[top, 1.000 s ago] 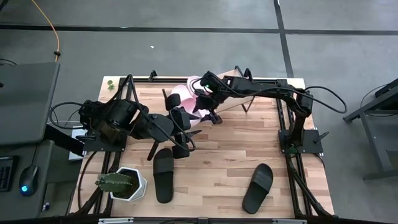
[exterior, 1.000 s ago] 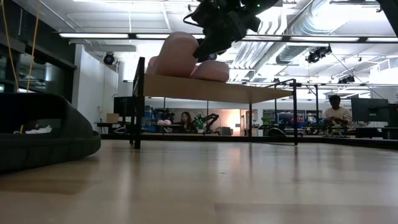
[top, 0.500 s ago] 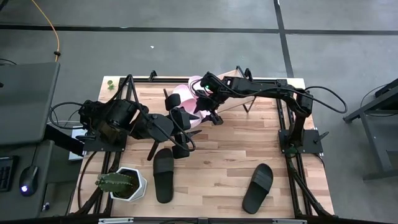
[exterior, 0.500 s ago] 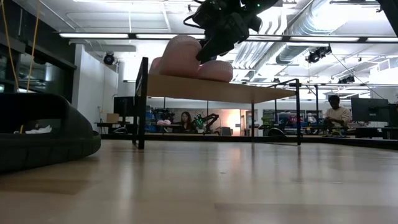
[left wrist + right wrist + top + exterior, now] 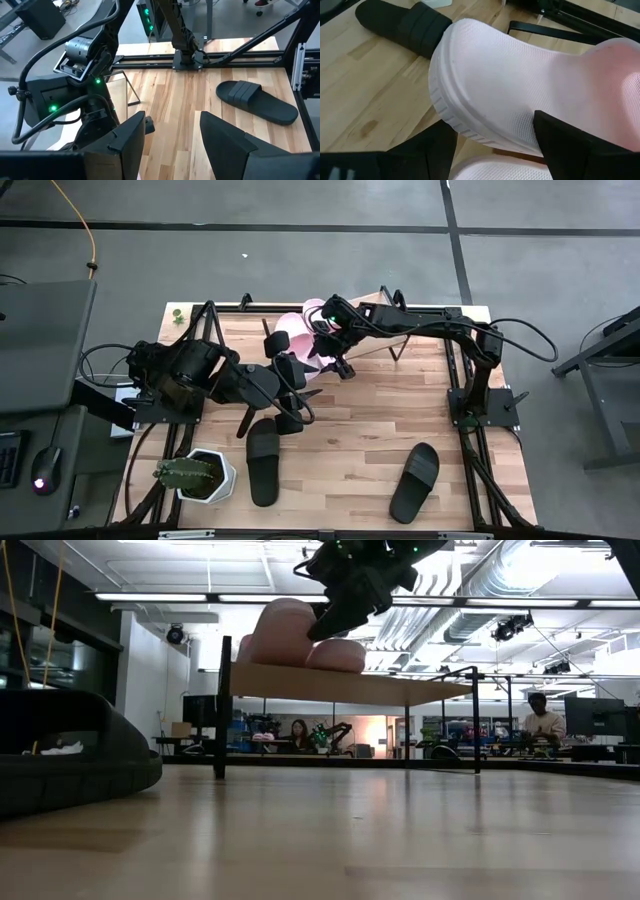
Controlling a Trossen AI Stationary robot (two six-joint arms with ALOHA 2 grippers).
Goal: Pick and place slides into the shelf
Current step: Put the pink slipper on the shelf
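Right end effector (image 5: 322, 343) sits over the shelf (image 5: 340, 685), fingers open around a pale pink slide (image 5: 520, 95) beside the second pink slide (image 5: 281, 338). Left end effector (image 5: 172, 135) waits with fingers apart above the tabletop (image 5: 370, 430); two black slides (image 5: 263, 460) lie in front.

Worktop (image 5: 350, 430): two black slides (image 5: 263, 460), (image 5: 414, 482), potted cactus (image 5: 193, 473)
Shelf (image 5: 372, 340): behind the cactus, carries pink slides (image 5: 296, 332)
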